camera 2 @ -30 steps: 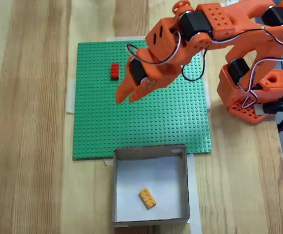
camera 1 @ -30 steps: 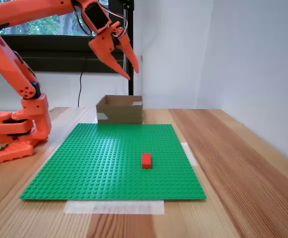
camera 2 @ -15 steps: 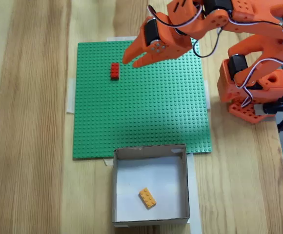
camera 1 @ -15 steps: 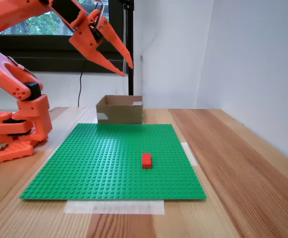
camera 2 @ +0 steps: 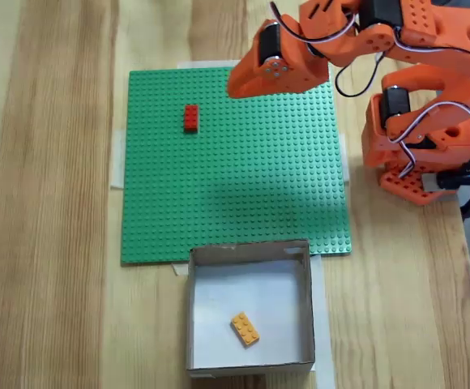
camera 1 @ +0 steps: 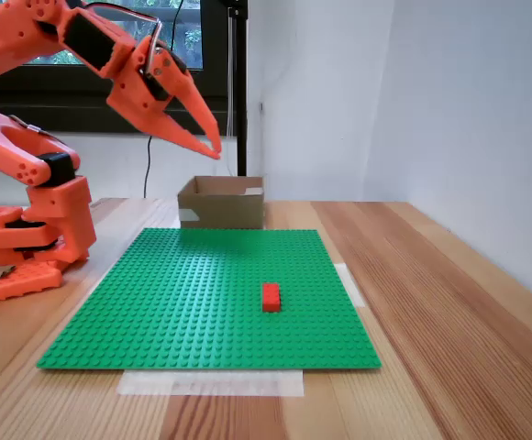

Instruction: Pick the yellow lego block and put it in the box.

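Desk (camera 2: 49, 203) carries everything. One orange arm (camera 2: 417, 97) at the right edge of the top-down fixed view, base at the left of the side fixed view. Its gripper (camera 1: 213, 147) hangs high over the part of the green baseplate (camera 2: 235, 170) away from the box, empty, fingers drawn almost together with just a sliver between the tips. One box (camera 2: 191, 308), touching the baseplate's edge in the top-down view, far end in the side view. One yellow lego block (camera 2: 245, 329) lies flat on the box floor, apart from the walls, so the placing looks done. Step in hand, as I judge it: clear away and park. To do it well, keep the gripper high, stay off the box walls, and don't sweep low over the one red brick (camera 2: 190, 118) standing on the baseplate, well apart from the box. Count: one baseplate, one box, one red brick, one yellow block.
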You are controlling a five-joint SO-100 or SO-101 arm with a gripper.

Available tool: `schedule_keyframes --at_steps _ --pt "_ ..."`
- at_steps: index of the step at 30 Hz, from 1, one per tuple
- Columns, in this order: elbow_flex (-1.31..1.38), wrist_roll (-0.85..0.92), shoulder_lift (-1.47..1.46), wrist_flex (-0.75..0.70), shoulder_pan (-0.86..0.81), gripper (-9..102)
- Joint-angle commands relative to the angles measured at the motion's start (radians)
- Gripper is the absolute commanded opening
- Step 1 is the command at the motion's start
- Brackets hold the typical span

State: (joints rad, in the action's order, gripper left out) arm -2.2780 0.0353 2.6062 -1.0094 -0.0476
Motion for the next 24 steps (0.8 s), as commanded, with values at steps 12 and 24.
schedule_keyframes --at_steps 12,24 --pt "-0.311 -0.069 0.261 0.137 0.034 -1" --pt "-0.514 -0.044 0.382 0.149 0.080 -1"
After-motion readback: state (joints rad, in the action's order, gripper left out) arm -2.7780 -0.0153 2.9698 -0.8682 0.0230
